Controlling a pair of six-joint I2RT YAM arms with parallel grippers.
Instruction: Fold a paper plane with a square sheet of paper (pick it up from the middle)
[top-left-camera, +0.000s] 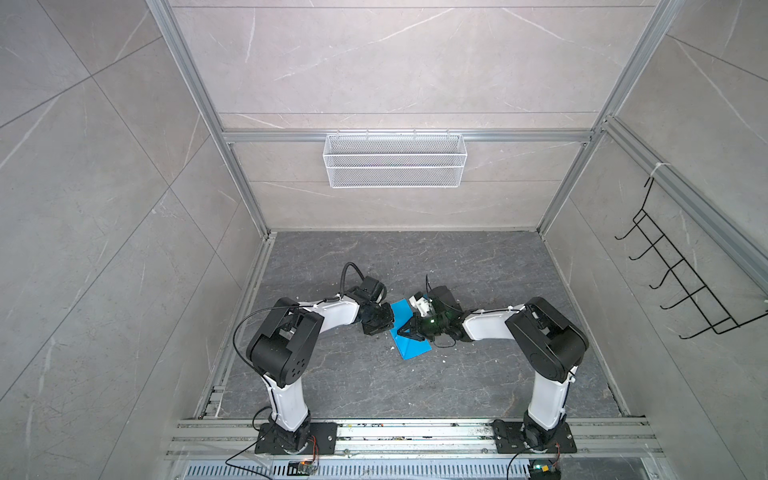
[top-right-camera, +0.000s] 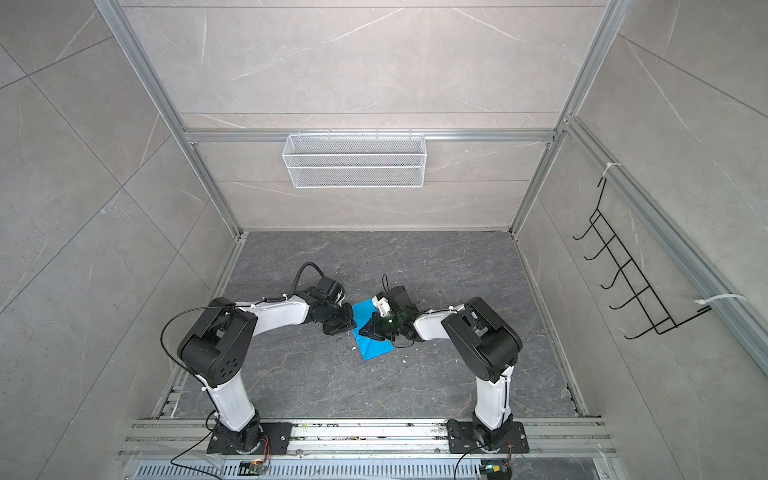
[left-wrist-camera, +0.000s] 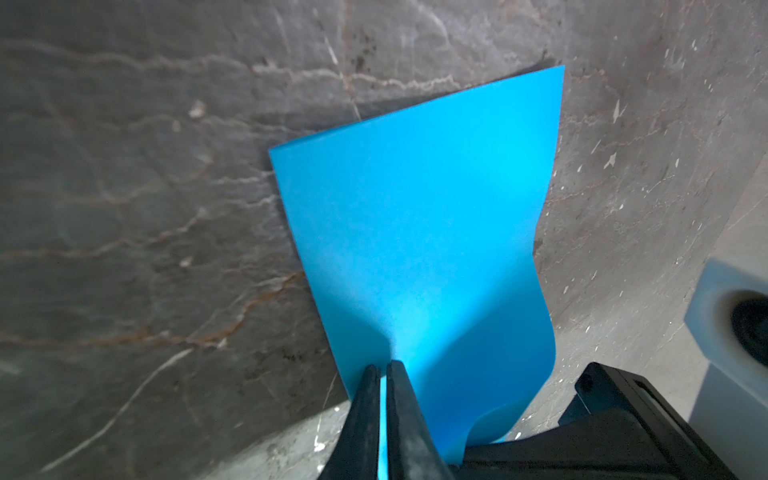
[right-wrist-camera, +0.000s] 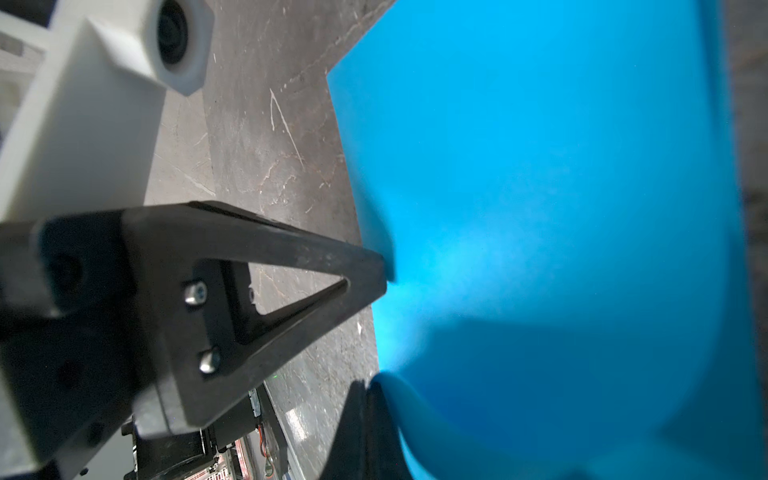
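Well, the biggest thing in here is the bench (top-left-camera: 457, 382), a dark grey slab veined like marble and speckled with white flecks, boxed in by pale stone-look panels. Two arms rise from its front edge, the left arm (top-left-camera: 336, 311) and the right arm (top-left-camera: 486, 324). Each has glossy white shells and matte black joints, and both bend toward the middle. One white wire-mesh basket (top-left-camera: 395, 160), a long shallow box, hangs on the back wall. One black wire rack (top-left-camera: 681, 291) with five upturned hooks hangs on the side wall.

Between the arms is the single square sheet of paper (top-left-camera: 411, 349), thin, smooth, bright blue and unmarked. One end rests on the bench and the rest bows upward. The left claw (left-wrist-camera: 383, 370), two tapered black fingers, is pinched together on an edge of it. The right claw (right-wrist-camera: 368, 388) is clamped on the sheet just beside the left one, and the paper curls around its tips.
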